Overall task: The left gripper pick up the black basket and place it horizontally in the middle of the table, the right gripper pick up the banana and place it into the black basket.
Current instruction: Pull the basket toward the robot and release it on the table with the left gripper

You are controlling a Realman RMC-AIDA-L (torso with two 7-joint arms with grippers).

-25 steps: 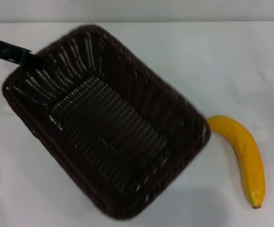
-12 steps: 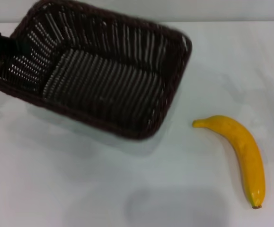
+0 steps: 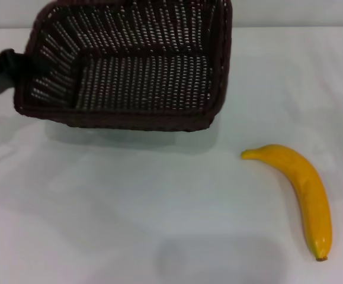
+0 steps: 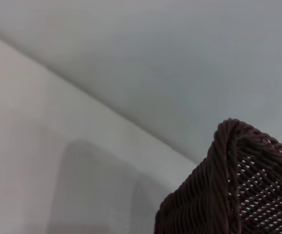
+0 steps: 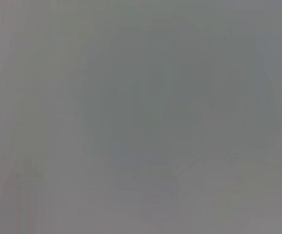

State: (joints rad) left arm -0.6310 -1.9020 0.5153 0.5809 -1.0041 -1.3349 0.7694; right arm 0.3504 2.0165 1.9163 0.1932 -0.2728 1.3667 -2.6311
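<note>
The black basket (image 3: 141,71) is at the far left of the white table (image 3: 130,207), its long side running left to right and its open top tilted toward me. It casts a shadow on the table beneath it. My left gripper (image 3: 12,64) is shut on the rim of its left short side. A corner of the basket shows at the lower right of the left wrist view (image 4: 238,195). The banana (image 3: 301,189) lies on the table at the right, apart from the basket, brown tip toward me. My right gripper is out of view; its wrist view shows only a blank grey surface.
The table's far edge meets a pale wall just behind the basket. White tabletop lies between the basket and the banana and in front of both.
The left gripper has swung the basket from a diagonal pose near the middle to a level pose farther back and left. The banana has not moved.
</note>
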